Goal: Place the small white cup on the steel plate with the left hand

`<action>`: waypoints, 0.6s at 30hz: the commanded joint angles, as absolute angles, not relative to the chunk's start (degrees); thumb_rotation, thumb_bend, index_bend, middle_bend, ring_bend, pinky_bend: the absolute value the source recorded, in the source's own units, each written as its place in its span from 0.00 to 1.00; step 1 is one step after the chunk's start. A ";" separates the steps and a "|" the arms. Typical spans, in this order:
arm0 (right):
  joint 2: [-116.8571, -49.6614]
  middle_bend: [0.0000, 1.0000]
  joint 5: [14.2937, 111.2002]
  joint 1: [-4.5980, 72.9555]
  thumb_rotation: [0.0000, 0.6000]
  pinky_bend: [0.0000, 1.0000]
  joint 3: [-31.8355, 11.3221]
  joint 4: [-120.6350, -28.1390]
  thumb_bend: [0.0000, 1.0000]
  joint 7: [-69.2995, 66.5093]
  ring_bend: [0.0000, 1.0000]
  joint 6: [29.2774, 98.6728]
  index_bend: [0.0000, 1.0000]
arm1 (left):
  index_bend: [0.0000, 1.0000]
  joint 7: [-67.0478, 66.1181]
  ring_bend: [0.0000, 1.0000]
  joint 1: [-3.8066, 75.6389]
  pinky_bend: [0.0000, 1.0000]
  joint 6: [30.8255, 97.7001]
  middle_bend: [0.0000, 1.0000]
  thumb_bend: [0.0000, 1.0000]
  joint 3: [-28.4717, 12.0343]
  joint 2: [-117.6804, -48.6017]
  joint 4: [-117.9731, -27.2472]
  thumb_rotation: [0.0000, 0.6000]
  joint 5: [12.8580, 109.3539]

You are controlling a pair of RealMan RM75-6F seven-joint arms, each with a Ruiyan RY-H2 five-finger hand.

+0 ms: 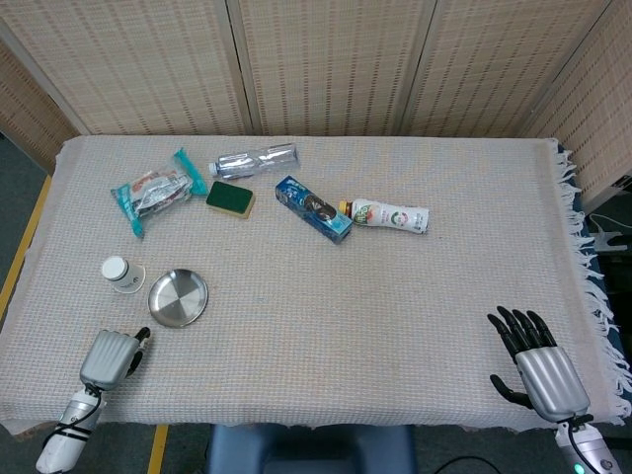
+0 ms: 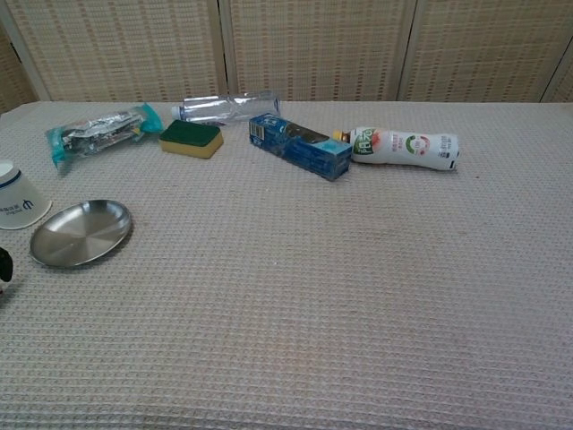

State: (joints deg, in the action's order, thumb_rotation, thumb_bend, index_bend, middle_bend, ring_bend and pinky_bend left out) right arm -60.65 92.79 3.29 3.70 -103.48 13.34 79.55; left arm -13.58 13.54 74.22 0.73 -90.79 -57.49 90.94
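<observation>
The small white cup point(image 1: 120, 274) stands upside down near the table's left edge, also the cup point(image 2: 18, 199) in the chest view. The round steel plate point(image 1: 178, 298) lies just right of it and a little nearer, empty, also the plate point(image 2: 81, 233). My left hand point(image 1: 111, 355) rests at the front left corner, nearer than both and apart from them. It holds nothing, and only its dark fingertips show past its silver back. One fingertip point(image 2: 3, 267) peeks in at the chest view's left edge. My right hand point(image 1: 538, 365) hovers at the front right, fingers spread and empty.
Along the far side lie a teal snack packet point(image 1: 153, 193), a clear plastic bottle point(image 1: 255, 160), a green-yellow sponge point(image 1: 230, 198), a blue box point(image 1: 313, 208) and a white drink bottle point(image 1: 388, 214). The cloth's fringed edge point(image 1: 591, 267) runs down the right.
</observation>
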 commanded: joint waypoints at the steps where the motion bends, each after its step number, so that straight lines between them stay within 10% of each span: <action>1: -60.62 0.00 92.72 3.31 0.88 0.00 3.73 -103.51 0.19 13.31 0.00 79.48 0.00 | 0.43 -13.63 0.95 13.73 1.00 74.15 1.00 0.38 0.70 -91.25 -56.68 1.00 90.65; 18: -60.74 0.00 92.03 3.56 0.88 0.00 3.81 -103.77 0.19 13.91 0.00 78.74 0.00 | 0.51 -12.45 0.97 14.38 1.00 76.22 1.00 0.41 0.70 -92.04 -55.53 1.00 90.68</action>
